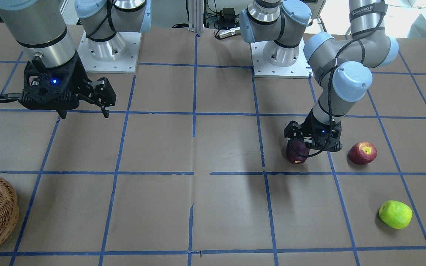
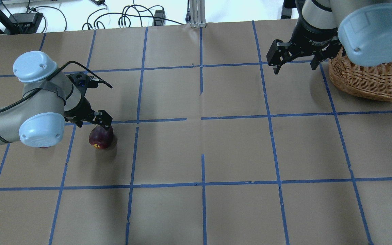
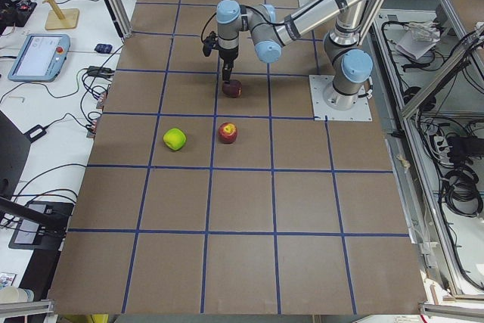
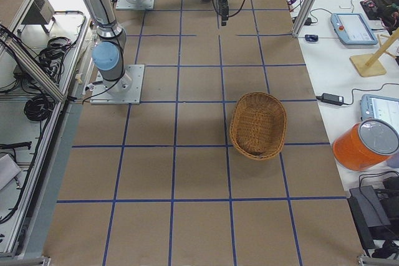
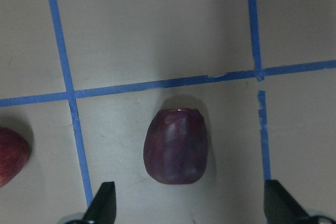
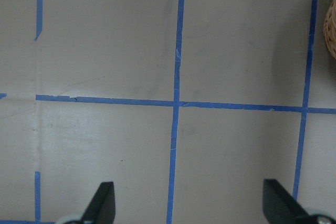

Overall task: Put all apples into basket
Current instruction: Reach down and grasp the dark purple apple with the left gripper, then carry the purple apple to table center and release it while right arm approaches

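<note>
The dark maroon apple [image 1: 297, 152] lies on the table; it also shows in the overhead view [image 2: 100, 137] and the left wrist view [image 5: 177, 146]. My left gripper [image 1: 311, 145] hangs just above it, open, with its fingers [image 5: 102, 203] spread wider than the apple. The red apple [image 1: 362, 153] with a yellow stem patch lies close beside it. The yellow-green apple [image 1: 395, 214] lies farther out. My right gripper [image 2: 295, 69] is open and empty above the table next to the wicker basket [image 2: 369, 81]. The basket looks empty in the right side view [image 4: 258, 124].
The table is brown paper with a grid of blue tape [image 1: 194, 112]. The two arm bases [image 1: 109, 48] stand at the robot's edge. The right arm hides part of the basket in the overhead view. Tablets and an orange container [image 4: 365, 144] sit off the table.
</note>
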Controlling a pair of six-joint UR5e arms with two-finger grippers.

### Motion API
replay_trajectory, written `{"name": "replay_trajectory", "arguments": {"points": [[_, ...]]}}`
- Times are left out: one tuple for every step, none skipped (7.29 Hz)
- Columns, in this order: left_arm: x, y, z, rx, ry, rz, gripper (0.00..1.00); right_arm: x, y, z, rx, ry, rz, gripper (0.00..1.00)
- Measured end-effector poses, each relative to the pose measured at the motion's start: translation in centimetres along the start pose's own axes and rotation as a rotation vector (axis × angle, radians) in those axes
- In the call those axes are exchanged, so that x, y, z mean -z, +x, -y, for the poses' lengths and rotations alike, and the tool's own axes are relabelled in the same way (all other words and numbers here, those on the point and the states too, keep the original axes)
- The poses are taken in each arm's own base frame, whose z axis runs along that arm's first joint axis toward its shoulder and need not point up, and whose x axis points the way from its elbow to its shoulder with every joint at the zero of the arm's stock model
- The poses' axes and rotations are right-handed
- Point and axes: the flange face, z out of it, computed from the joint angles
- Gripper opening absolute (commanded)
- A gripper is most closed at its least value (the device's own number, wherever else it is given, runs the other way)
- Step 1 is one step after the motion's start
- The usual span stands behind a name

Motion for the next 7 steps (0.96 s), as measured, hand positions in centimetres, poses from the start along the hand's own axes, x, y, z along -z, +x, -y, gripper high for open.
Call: {"name": "replay_trajectory", "arguments": {"points": [[-2.2, 0.0, 0.0, -0.007, -0.027, -0.009, 1.00, 0.0, 0.0, 0.0, 0.000, -0.001, -0.001, 1.00], [-4.3, 0.1, 0.0, -0.012, -0.061, -0.021, 0.85, -0.1, 0.0, 0.0, 0.000, -0.001, -0.001, 1.00], [-5.8, 0.1, 0.0, -0.019, -0.085, -0.030, 0.07, 0.0, 0.1, 0.0, -0.001, -0.001, -0.001, 1.00], [-6.4, 0.0, 0.1, -0.024, -0.093, -0.032, 0.00, 0.0, 0.1, 0.0, -0.001, 0.000, 0.000, 1.00], [-6.4, 0.0, 0.3, -0.023, -0.088, -0.032, 0.00, -0.1, 0.1, 0.0, 0.000, 0.000, 0.000, 1.00], [-5.6, 0.1, 0.9, -0.005, -0.066, -0.029, 0.00, -0.1, 0.1, 0.1, 0.000, 0.000, 0.000, 1.00], [-4.1, 0.7, 2.5, 0.028, -0.036, -0.043, 0.00, -0.1, 0.1, 0.1, 0.000, 0.000, 0.000, 1.00]]}}
